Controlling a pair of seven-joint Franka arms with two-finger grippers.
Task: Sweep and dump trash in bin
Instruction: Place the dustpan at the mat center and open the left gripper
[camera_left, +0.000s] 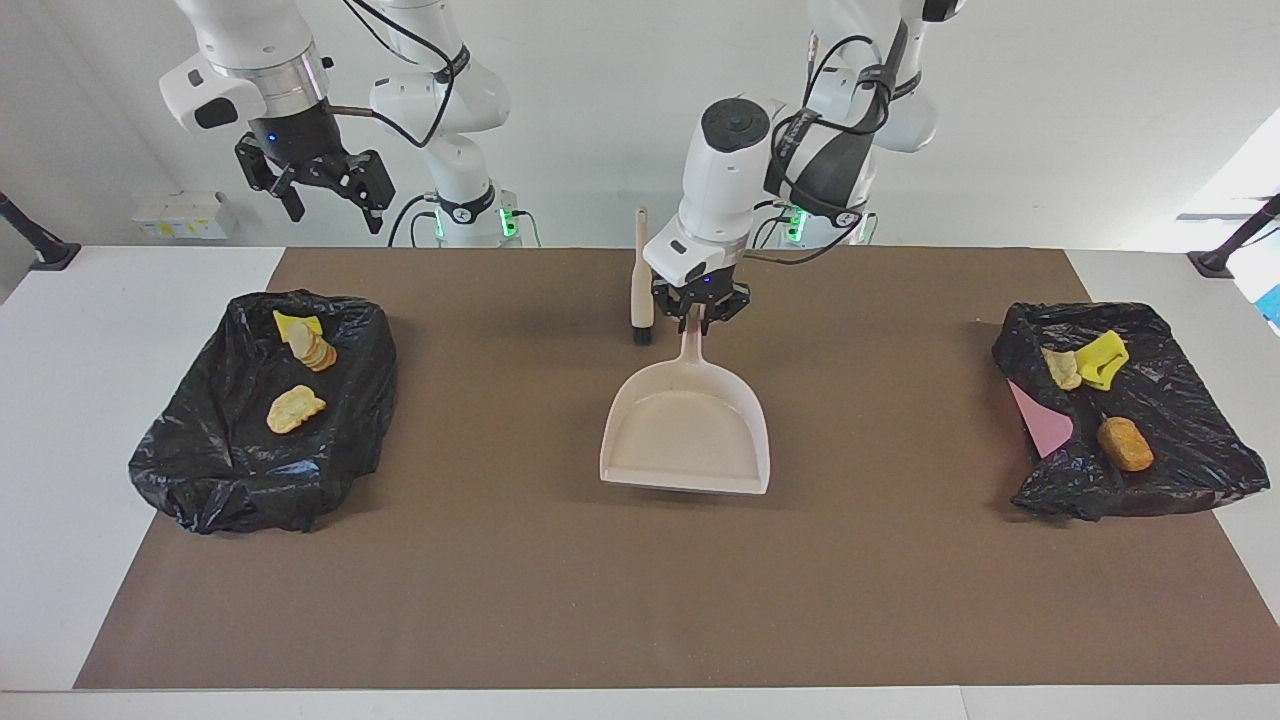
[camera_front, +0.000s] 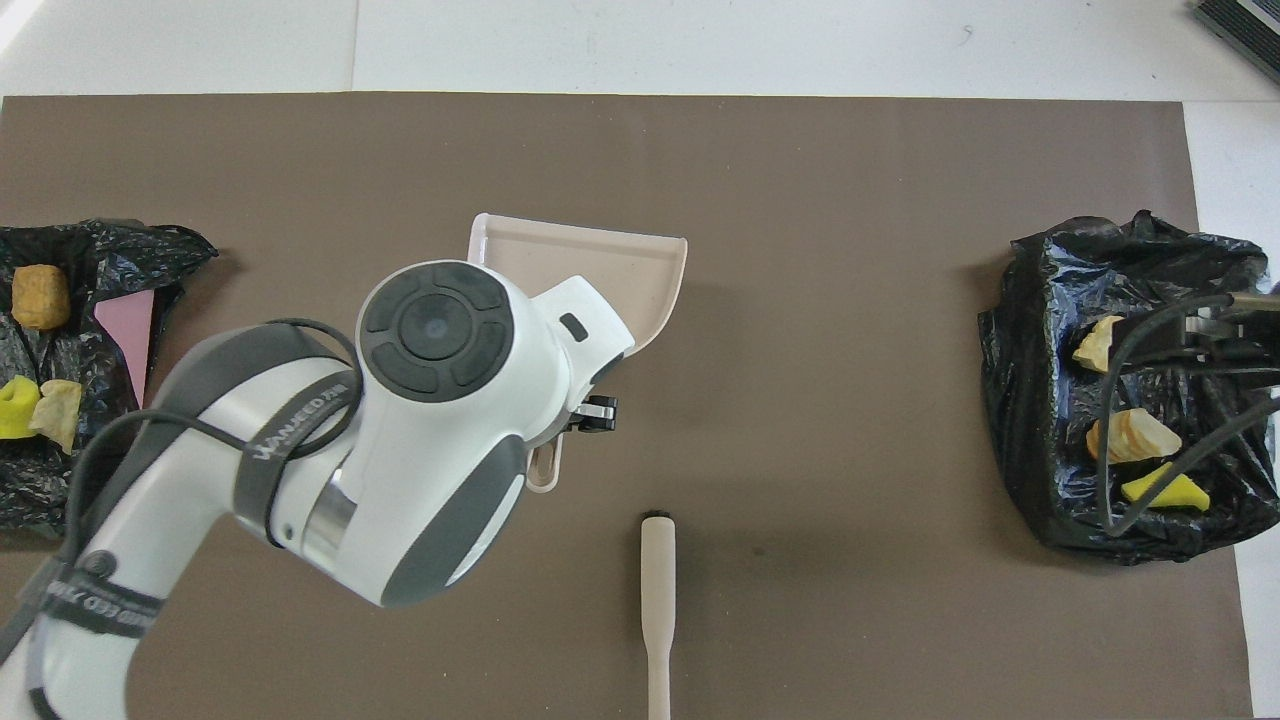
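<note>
I'm gripping the dustpan (camera_left: 686, 432) by its handle with my left gripper (camera_left: 699, 318), fingers clamped tight. It's in the air over the middle of the brown mat (camera_left: 640, 590), long axis running straight away from me, mouth pointing away. The brush (camera_left: 641, 280) is lying just beside the handle. The trash (camera_left: 297, 408) is sitting in the black bags (camera_left: 200, 450) at both ends. My right gripper (camera_left: 328, 195) is hanging wide open over its own end.
</note>
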